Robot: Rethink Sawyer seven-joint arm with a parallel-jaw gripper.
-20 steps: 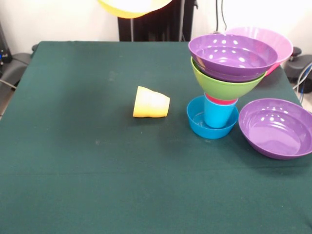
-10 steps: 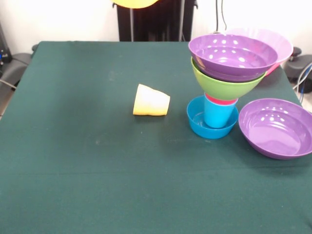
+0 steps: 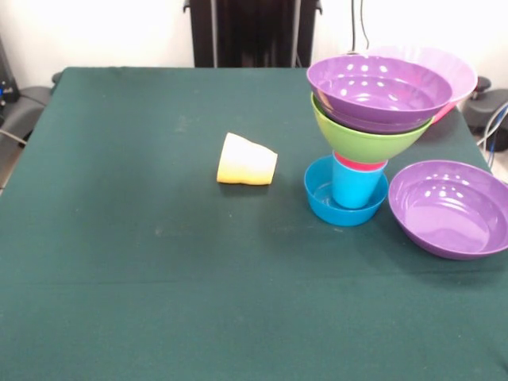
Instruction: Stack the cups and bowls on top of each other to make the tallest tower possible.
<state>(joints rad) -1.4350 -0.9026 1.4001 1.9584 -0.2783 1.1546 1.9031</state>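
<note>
Stood wholly out of view: no arm, wrist or gripper showed anywhere, even toward twelve o'clock.

A dark green cloth-covered table stands before a white wall.

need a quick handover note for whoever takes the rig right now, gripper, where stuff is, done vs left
Gripper: not in view.
Tower: small blue plastic bowl on the green table cover, blue tumbler standing in it, a red rim above that, then the lime green bowl and a wide purple bowl on top.
Loose: yellow-orange tumbler lying on its side beside the tower; second purple bowl upright on the cover; large pink bowl behind the tower.
Left: add the loose pieces.
</note>
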